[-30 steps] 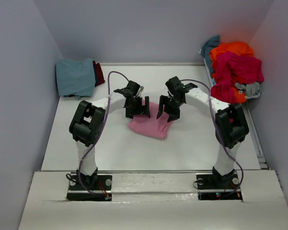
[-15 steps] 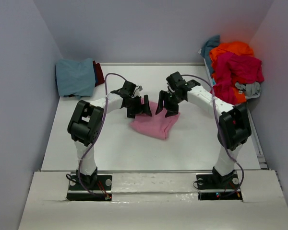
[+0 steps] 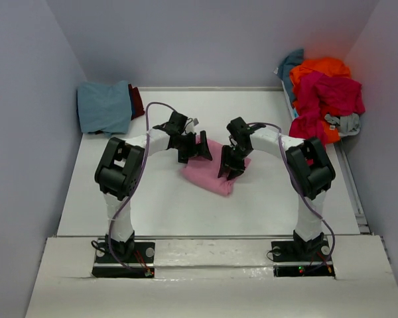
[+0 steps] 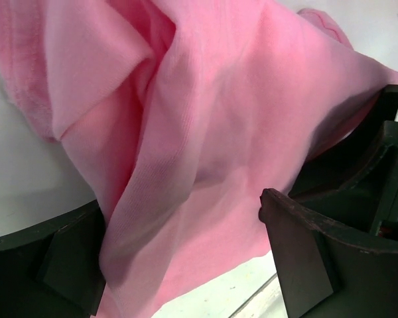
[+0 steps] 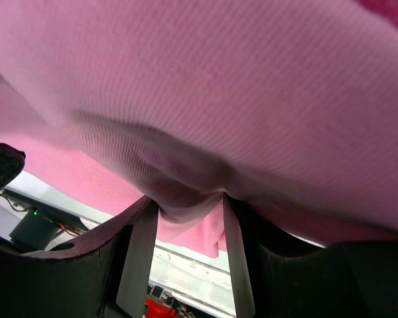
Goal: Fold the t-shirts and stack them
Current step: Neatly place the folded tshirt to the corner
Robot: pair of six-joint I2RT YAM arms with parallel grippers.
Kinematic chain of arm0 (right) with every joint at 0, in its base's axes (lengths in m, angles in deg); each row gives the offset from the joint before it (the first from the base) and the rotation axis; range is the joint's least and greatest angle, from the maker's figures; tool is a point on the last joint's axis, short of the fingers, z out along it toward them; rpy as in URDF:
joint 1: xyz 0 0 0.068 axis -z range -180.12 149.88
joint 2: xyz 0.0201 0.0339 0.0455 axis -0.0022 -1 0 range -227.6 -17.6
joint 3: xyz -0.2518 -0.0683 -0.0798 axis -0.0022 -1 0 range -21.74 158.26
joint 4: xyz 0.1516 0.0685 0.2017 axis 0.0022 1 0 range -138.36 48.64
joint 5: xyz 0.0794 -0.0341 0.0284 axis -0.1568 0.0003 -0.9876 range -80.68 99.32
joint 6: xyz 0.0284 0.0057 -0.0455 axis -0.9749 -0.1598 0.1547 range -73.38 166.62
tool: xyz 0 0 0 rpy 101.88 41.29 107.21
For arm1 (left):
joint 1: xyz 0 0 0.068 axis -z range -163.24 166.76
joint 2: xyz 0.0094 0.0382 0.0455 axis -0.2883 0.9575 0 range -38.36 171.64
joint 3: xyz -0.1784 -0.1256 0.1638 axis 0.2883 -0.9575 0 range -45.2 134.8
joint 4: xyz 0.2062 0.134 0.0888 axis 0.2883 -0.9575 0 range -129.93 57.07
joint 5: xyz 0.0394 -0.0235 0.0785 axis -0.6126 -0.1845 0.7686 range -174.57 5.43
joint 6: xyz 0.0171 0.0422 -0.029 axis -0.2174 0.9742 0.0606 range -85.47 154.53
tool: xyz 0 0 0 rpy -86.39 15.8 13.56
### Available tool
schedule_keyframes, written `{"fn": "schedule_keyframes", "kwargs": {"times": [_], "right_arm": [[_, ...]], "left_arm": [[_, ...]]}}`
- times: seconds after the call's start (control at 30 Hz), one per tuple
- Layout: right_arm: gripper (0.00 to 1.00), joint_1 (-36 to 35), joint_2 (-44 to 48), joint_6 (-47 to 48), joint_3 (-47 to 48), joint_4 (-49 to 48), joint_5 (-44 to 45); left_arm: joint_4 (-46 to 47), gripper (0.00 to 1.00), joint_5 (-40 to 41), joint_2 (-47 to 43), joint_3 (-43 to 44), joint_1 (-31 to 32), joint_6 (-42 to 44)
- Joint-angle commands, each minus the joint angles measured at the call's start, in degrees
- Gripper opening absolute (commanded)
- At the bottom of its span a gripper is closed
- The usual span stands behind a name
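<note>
Pink t-shirt (image 3: 209, 175) in the middle of the table (image 3: 95, 201), between both grippers.
The left gripper (image 3: 195, 151) has its fingers spread wide over the soft cloth; the right gripper (image 3: 229, 169) pinches a fold at its edge. Light and limp, the shirt will likely sag, so corners or hems seem the best hold. More t-shirts (image 3: 325, 96) are heaped far right.

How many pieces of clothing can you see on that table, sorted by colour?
pink t-shirt: 1
dusty blue t-shirt: 1
dark red t-shirt: 1
teal t-shirt: 1
orange t-shirt: 1
magenta t-shirt: 1
grey t-shirt: 1
Total: 7 at least; the crumpled ones on the right may hide more.
</note>
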Motion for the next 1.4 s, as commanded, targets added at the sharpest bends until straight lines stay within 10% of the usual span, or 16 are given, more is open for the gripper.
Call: {"fn": "schedule_keyframes", "kwargs": {"times": [0.0,0.4,0.67,0.83,1.37], "right_arm": [[0.48,-0.6,-2.3,1.7,-1.1,1.2,2.7],[0.47,-0.6,-4.2,2.4,-0.2,0.9,2.1],[0.47,-0.6,-4.6,2.6,0.0,0.8,2.1],[0.47,-0.6,-4.9,3.0,0.3,0.9,2.1],[0.72,-0.6,9.6,3.4,-4.0,0.9,12.7]], "left_arm": [[-5.2,0.98,-0.5,9.0,-4.5,0.3,2.9],[-1.7,0.91,-13.0,13.6,-5.3,0.3,3.5],[-3.6,0.51,-5.0,10.4,-7.2,0.3,1.6],[-3.8,0.06,-1.3,8.1,-7.5,0.3,0.9],[-8.7,0.06,15.8,2.5,8.3,-0.3,2.1]]}}
